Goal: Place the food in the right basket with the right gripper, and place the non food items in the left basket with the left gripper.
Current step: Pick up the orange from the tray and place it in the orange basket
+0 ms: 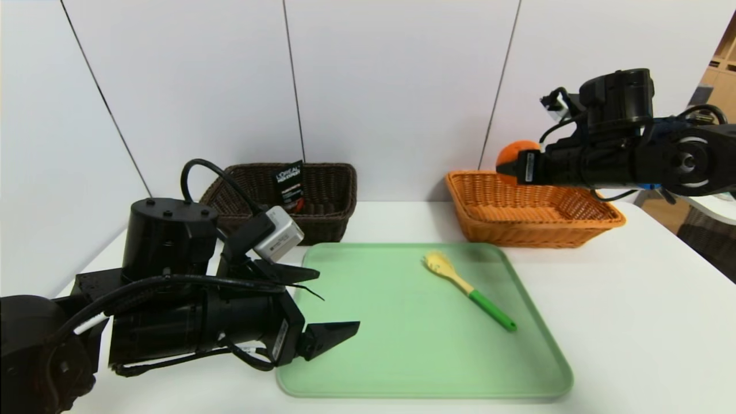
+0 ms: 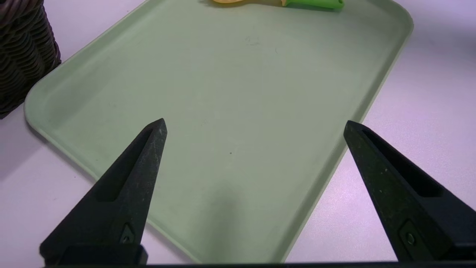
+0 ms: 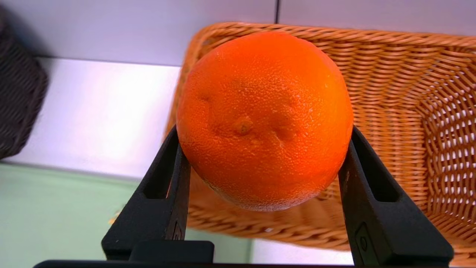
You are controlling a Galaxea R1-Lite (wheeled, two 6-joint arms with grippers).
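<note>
Orange (image 3: 264, 121) pinched in the right claw (image 3: 264, 137), high over the tan basket's (image 1: 540, 230) left part; left claw (image 1: 339, 299) spread above the tray (image 1: 391, 368)!

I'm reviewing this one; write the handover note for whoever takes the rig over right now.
Right end effector: shut on the round orange fruit, held above the orange-tan wicker basket.
Left end effector: open and empty, over the pale green tray.
Done: black L'OREAL tube is in the dark brown wicker basket.
Left: release the fruit into its basket; put the yellow-headed, green-handled utensil, on the tray, into the dark brown one.
</note>
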